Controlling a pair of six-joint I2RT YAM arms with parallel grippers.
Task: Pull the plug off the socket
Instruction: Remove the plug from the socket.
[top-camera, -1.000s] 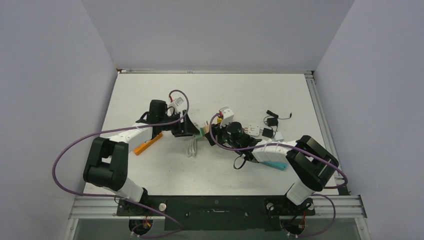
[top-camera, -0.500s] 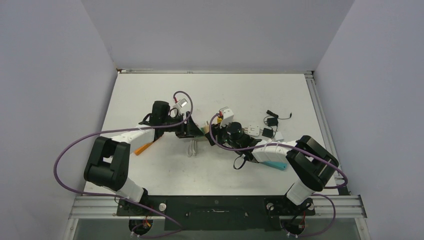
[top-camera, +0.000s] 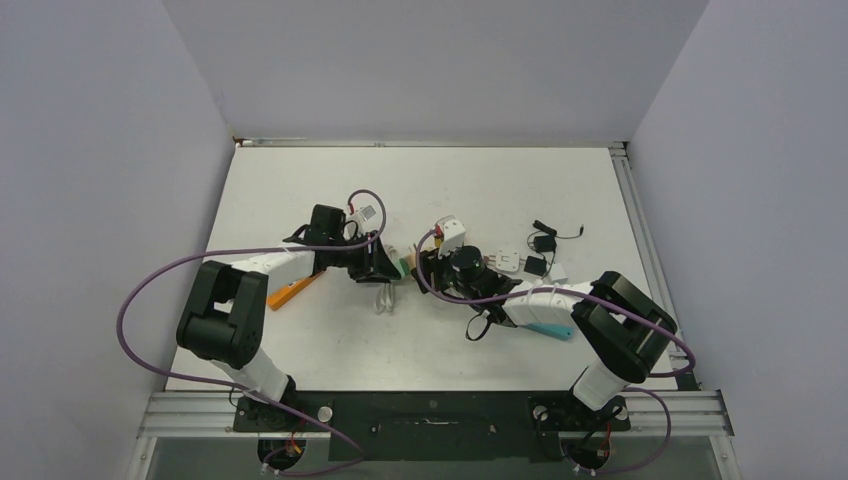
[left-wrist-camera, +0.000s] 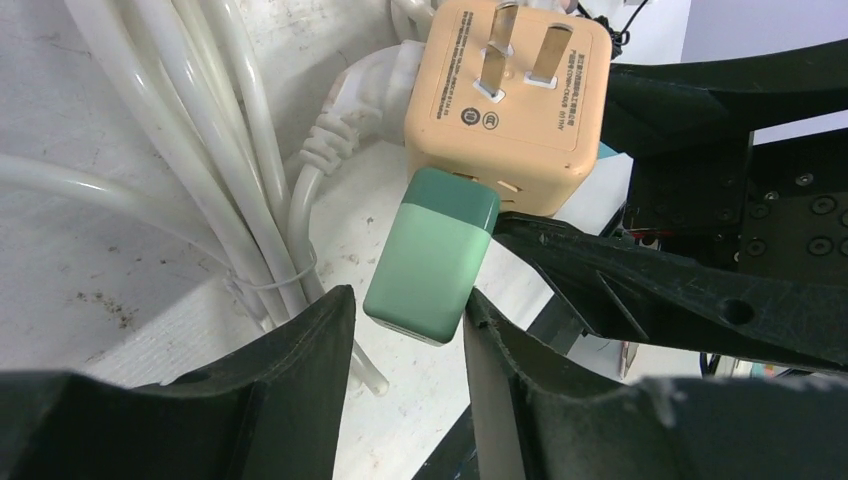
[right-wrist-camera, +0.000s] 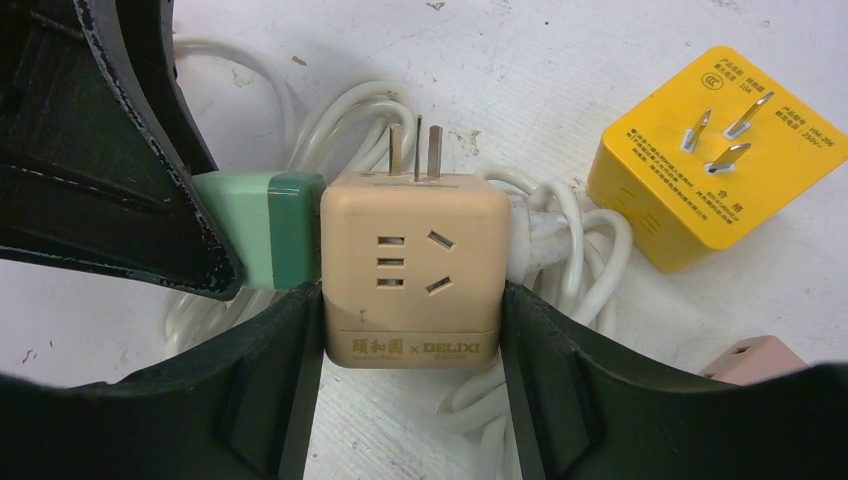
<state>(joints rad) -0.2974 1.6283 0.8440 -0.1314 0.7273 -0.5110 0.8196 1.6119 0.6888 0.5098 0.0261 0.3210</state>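
From the top view, both my arms meet mid-tabletop (top-camera: 300, 340): left jaws (top-camera: 388, 266) and right jaws (top-camera: 428, 268) are nose to nose over the beige cube socket (top-camera: 416, 262), with the green plug (top-camera: 401, 265) between them. A white cable bundle (top-camera: 384, 297) trails just below, and an orange tool (top-camera: 290, 293) lies beside my left forearm. Small adapters sit off to the right.

Left wrist view: the green plug (left-wrist-camera: 432, 255) is seated in the side of the beige cube socket (left-wrist-camera: 510, 95), no gap showing. My left jaws (left-wrist-camera: 405, 325) straddle its free end, one finger on each side, looking clenched on it or right at contact. White cable bundle (left-wrist-camera: 190, 150) runs alongside.

Right wrist view: my right jaws (right-wrist-camera: 410, 345) are clamped on the beige cube socket (right-wrist-camera: 410, 268), fingers pressed to both flanks. The green plug (right-wrist-camera: 262, 230) pokes out its left face, still fully in, with the left finger over its end. A yellow cube adapter (right-wrist-camera: 715, 160) sits near, apart from everything.

So I reckon I'm at the grip-and-brace step. Next needs a straight pull left along the plug's axis while the right holds firm, no twisting.
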